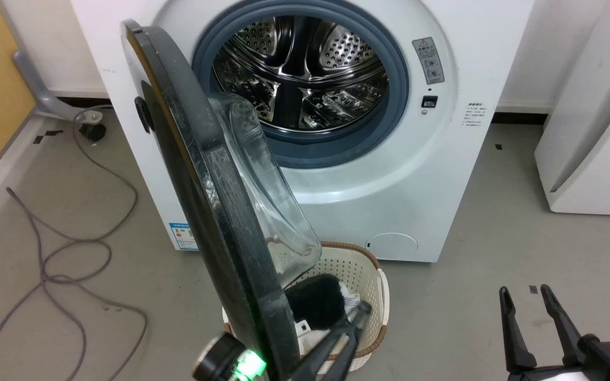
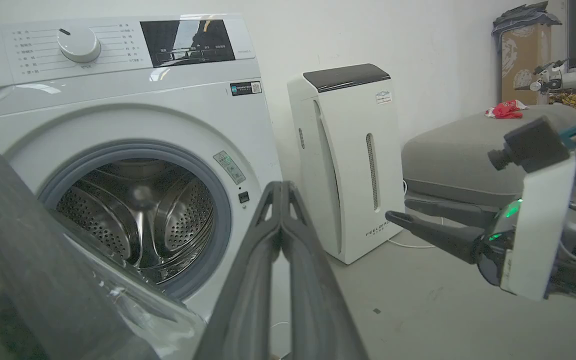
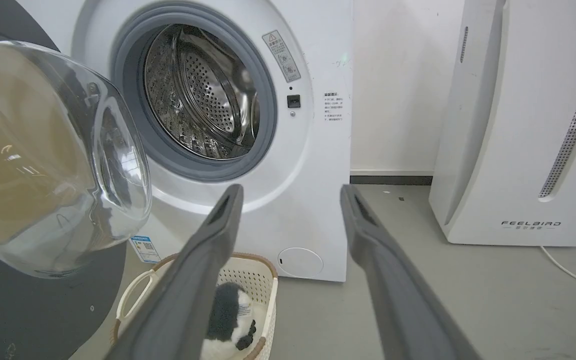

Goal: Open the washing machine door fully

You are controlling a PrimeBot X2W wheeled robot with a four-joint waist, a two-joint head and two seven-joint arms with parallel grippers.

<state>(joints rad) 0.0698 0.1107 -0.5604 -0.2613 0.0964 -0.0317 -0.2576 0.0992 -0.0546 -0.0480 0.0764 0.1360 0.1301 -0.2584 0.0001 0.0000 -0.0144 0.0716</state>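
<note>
- Door position: the washing machine door point(image 1: 199, 174) stands swung out from the machine on its left-side hinge, edge-on to the head camera. Its glass bowl faces the steel drum point(image 1: 299, 69), and its lower edge hangs over the laundry basket point(image 1: 376, 264). I judge it partly open, not yet fully.
- The left gripper point(image 1: 360, 311) has its fingers pressed together on nothing. It sits just beside the door's inner face near the free edge, probably so it can push the door outward as one blunt tip. I cannot tell whether it touches the door.
- The right gripper point(image 1: 525, 290) hovers well apart from the door over bare floor, its jaws spread and empty, apparently kept out of the swing path.
- Count: one door, one drum, two grippers, one basket holding one black-and-white plush toy point(image 1: 316, 299), one white air purifier point(image 1: 596, 148), one grey cable point(image 1: 56, 264) on the floor.
</note>
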